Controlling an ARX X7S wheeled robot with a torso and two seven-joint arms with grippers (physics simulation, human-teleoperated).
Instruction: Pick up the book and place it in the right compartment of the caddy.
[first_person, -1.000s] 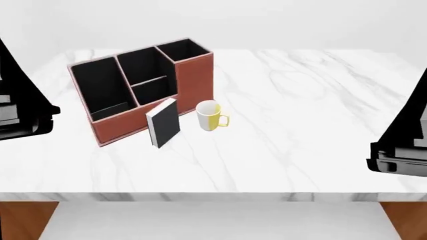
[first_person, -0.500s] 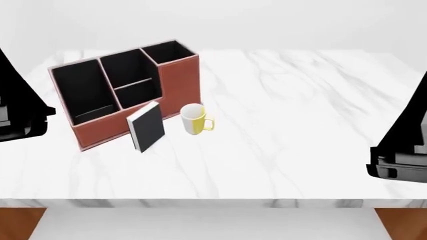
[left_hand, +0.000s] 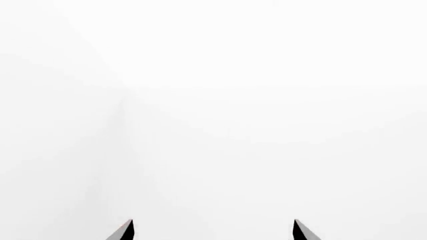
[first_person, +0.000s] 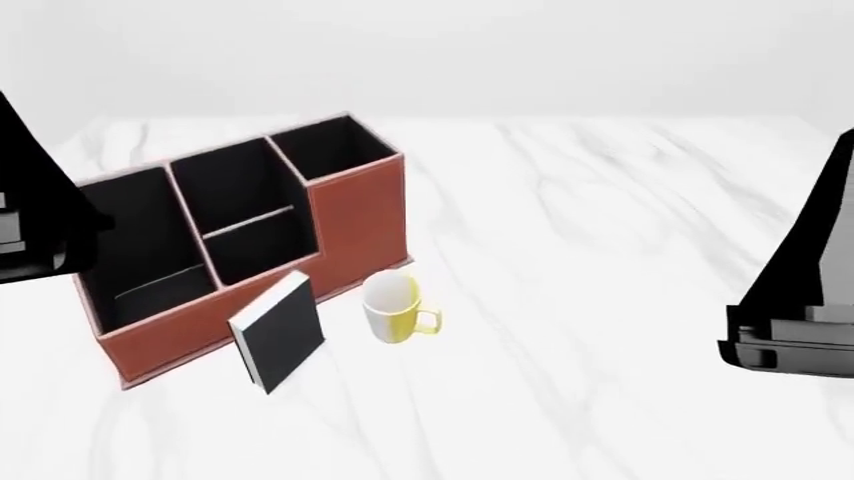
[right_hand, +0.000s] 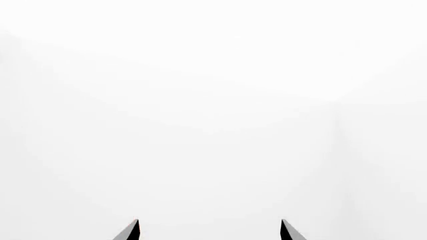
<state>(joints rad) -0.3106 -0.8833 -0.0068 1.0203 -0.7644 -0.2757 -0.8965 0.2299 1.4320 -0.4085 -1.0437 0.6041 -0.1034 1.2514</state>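
From my remote station, the head camera looks down on a white marble counter (first_person: 601, 300) where the caddy (first_person: 240, 250), a reddish-brown organiser with black lining and pale trim, sits toward the left at an angle. The book (first_person: 278, 333), black-covered with a white page edge showing, stands tilted on the counter against the caddy's low front wall, below the middle, shelf-divided section. Just beside it, on its right, is a white-and-yellow mug (first_person: 395, 309), standing near the front wall of the right compartment (first_person: 334, 148), the tallest square section at the caddy's far right end (its black interior holds nothing that I can see). My left arm (first_person: 40, 220) and right arm (first_person: 801, 310) appear only as dark shapes at the edges of the head view, both well apart from the book and caddy. In each wrist view two dark fingertips show with blank white between them: the left gripper (left_hand: 212, 231) has its jaws spread wide and grips nothing, and the right gripper (right_hand: 208, 231) likewise has its jaws apart with nothing held.
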